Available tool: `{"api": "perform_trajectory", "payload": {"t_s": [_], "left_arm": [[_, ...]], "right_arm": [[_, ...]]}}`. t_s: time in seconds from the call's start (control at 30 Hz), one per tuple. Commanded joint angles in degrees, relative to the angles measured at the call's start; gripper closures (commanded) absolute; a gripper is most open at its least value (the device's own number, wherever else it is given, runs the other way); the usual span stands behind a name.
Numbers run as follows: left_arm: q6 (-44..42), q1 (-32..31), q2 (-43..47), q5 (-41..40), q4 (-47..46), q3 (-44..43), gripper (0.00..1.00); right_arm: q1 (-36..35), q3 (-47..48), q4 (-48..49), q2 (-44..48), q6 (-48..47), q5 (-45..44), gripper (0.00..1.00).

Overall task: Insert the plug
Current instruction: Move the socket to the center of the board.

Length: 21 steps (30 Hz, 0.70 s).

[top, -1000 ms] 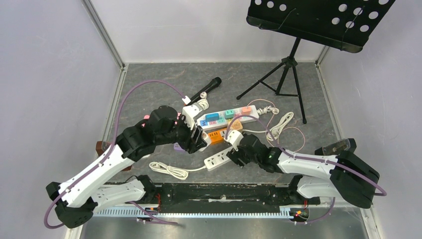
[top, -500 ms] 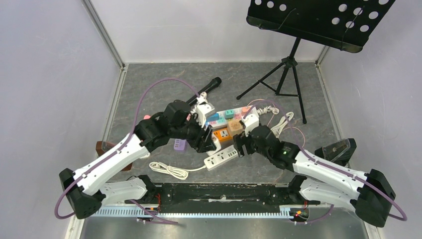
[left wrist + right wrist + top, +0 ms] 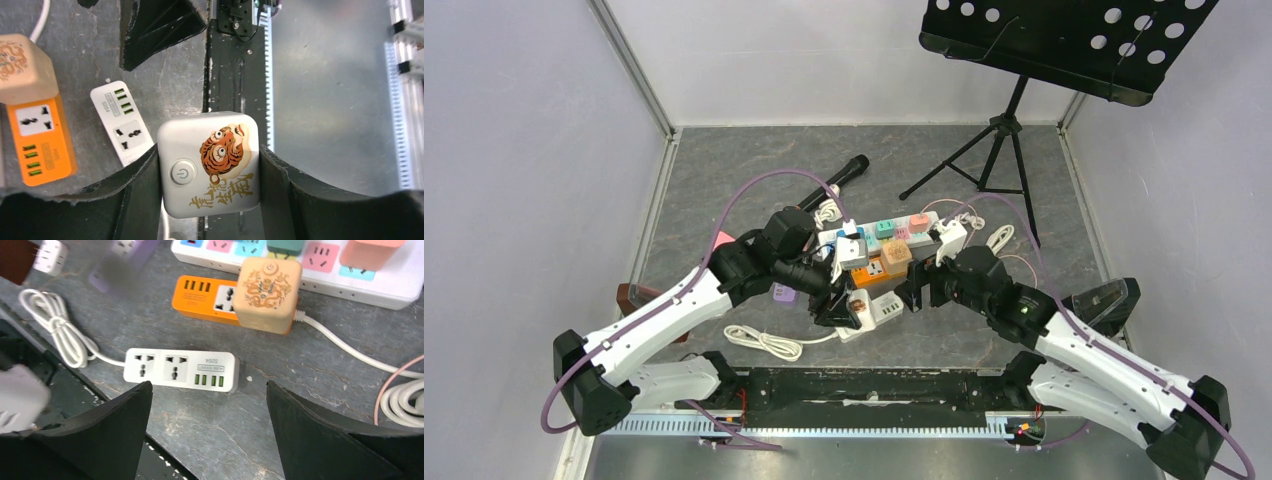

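Note:
My left gripper (image 3: 207, 156) is shut on a white cube plug (image 3: 210, 167) with a tiger picture and a power button. In the top view it (image 3: 834, 305) hovers at the left end of a small white power strip (image 3: 876, 310), also in the left wrist view (image 3: 127, 127) and the right wrist view (image 3: 181, 369). The plug's prongs are hidden. My right gripper (image 3: 207, 432) is open and empty, just to the right of that strip, at its right end in the top view (image 3: 914, 293).
An orange strip (image 3: 207, 296) carries a beige cube (image 3: 267, 295). A long white strip (image 3: 894, 232) with coloured adapters lies behind. Coiled white cables (image 3: 764, 342), a microphone (image 3: 839, 177), a purple block (image 3: 784, 292) and a music stand (image 3: 1009, 130) are around. A black rail (image 3: 874, 385) runs along the near edge.
My left gripper has carried the cube right and toward the near edge, over the small white strip's left end. My right arm has lifted its gripper.

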<state>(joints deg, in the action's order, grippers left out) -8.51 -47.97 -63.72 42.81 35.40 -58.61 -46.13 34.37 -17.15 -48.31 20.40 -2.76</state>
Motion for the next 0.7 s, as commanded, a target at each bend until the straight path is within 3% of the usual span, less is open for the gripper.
{"api": "perform_trajectory", "payload": {"t_s": [0.0,0.2,0.37,0.53,0.67], "left_arm": [[-15.96,0.06,0.92,1.75,-2.7,0.92,0.98],[-29.06,-0.5,0.77,-2.02,-2.32,2.33,0.98],[-32.61,-0.8,-0.04,-4.79,-2.62,2.68,0.98],[-30.14,-1.12,-0.36,-6.12,-5.61,4.16,0.98],[-19.25,-1.47,0.45,-11.0,-13.42,6.69,0.98]], "right_arm": [[0.24,1.1,2.8,3.25,-0.71,4.24,0.14],[0.38,-0.31,3.26,4.47,-2.5,3.66,0.13],[0.6,-0.71,3.32,4.47,-2.97,3.47,0.13],[0.86,-0.69,3.34,4.52,-2.79,3.23,0.13],[1.0,-0.88,3.11,4.53,-1.73,1.41,0.13]]}}
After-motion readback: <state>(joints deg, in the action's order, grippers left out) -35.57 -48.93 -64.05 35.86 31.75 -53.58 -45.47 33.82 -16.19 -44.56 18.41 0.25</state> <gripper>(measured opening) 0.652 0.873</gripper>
